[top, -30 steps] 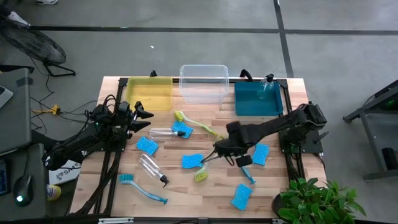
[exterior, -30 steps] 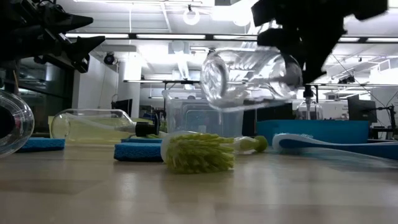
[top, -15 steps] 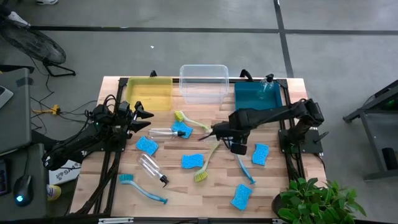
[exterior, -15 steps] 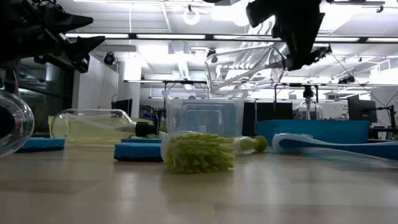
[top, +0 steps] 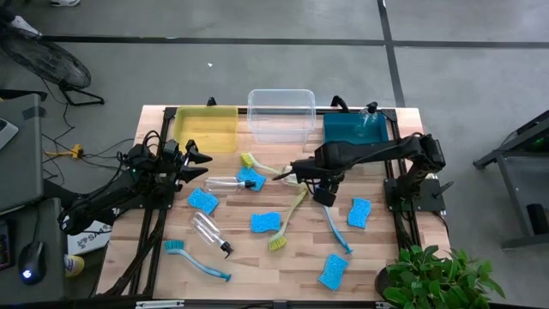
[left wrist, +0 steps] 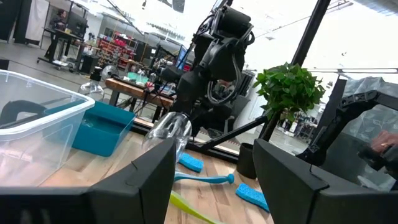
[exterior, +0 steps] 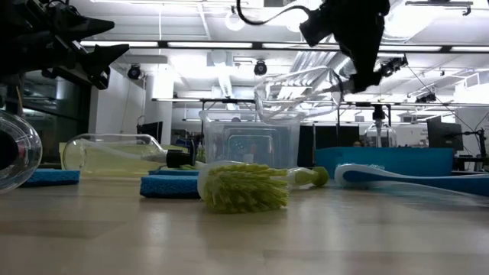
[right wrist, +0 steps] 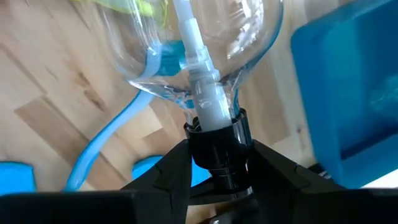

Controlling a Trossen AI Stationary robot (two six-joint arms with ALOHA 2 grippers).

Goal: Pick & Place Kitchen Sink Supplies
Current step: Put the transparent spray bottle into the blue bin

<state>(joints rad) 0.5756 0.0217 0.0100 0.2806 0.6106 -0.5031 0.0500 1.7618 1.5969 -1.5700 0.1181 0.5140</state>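
My right gripper [top: 310, 178] hangs over the table's middle, just near the teal bin, shut on a clear spray bottle [exterior: 298, 93]. In the right wrist view the bottle's clear body [right wrist: 193, 56] stretches away from the fingers. My left gripper [top: 202, 163] waits open at the table's left with nothing between its fingers; its wrist view shows the held bottle [left wrist: 169, 132] farther off. On the wood lie two more spray bottles [top: 225, 184] [top: 208, 232], several blue sponges such as [top: 265, 222], two yellow-green brushes [top: 287, 219] [top: 266, 167] and two blue brushes [top: 196, 260] [top: 336, 230]. My right gripper pinches the bottle's black cap [right wrist: 217, 146] between its two fingers [right wrist: 168, 177], one on each side of the neck. The fingers come from above, slanting down. The bottle is lifted clear of the table and slants away from the fingers, its base toward the table's left.
Along the far edge stand a yellow bin [top: 206, 127], a clear bin [top: 280, 113] and a teal bin [top: 354, 137] with a spray bottle [top: 369, 116] at its far corner. A potted plant [top: 433, 275] stands off the near right corner.
My right gripper has carried the spray bottle toward the table's far edge and a little up, rolling its wrist as it went. The bottle has swung from lying crosswise below the gripper to slanting with its base toward the left. It has stayed clear of the table.
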